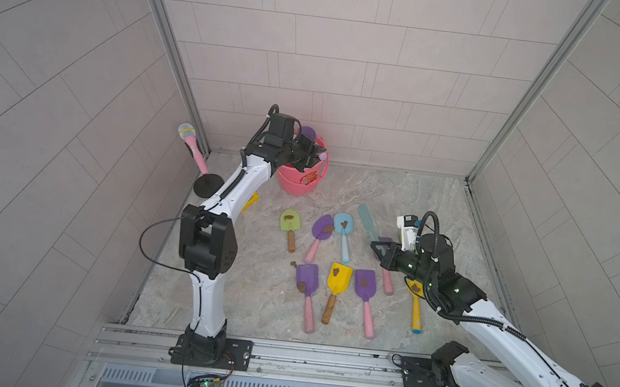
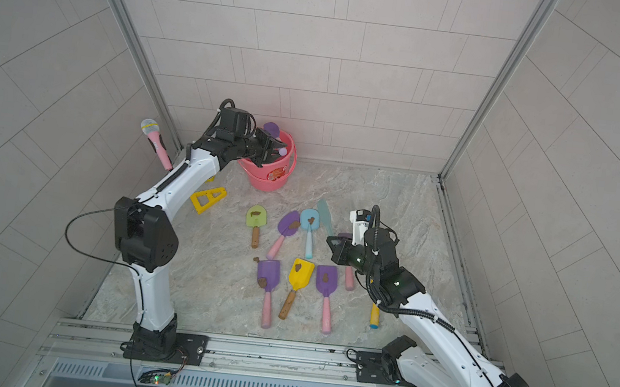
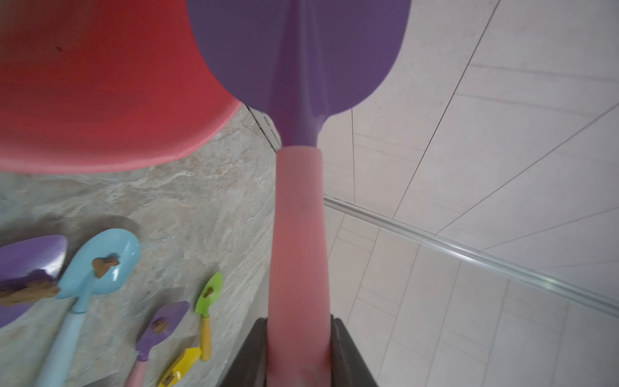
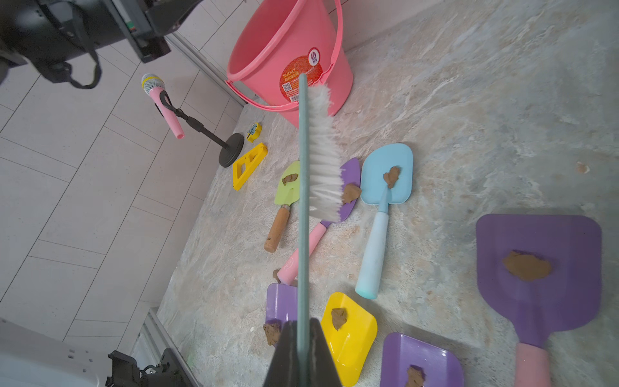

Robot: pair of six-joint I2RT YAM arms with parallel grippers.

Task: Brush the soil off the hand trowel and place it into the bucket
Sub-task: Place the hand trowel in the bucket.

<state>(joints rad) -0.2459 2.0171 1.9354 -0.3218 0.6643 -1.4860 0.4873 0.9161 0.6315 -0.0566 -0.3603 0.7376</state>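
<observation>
Left jaws clenched on purple trowel (image 1: 306, 132) at the bucket (image 1: 289, 186); right jaws clenched on brush (image 1: 367, 219).
Left jaws grasp the trowel's pink handle, blade pointing away from them over the bucket rim, not inside. The bucket stands right under these jaws on the worktop (image 1: 419, 199). Between the two sets of jaws more trowels lie flat, including a green trowel (image 1: 289, 220), blue trowel (image 1: 344, 224) and yellow trowel (image 1: 339, 281), each with a lump of soil (image 1: 336, 271) on the blade. Right jaws pinch the brush's teal handle, white bristles (image 4: 323, 150) out ahead of them.
</observation>
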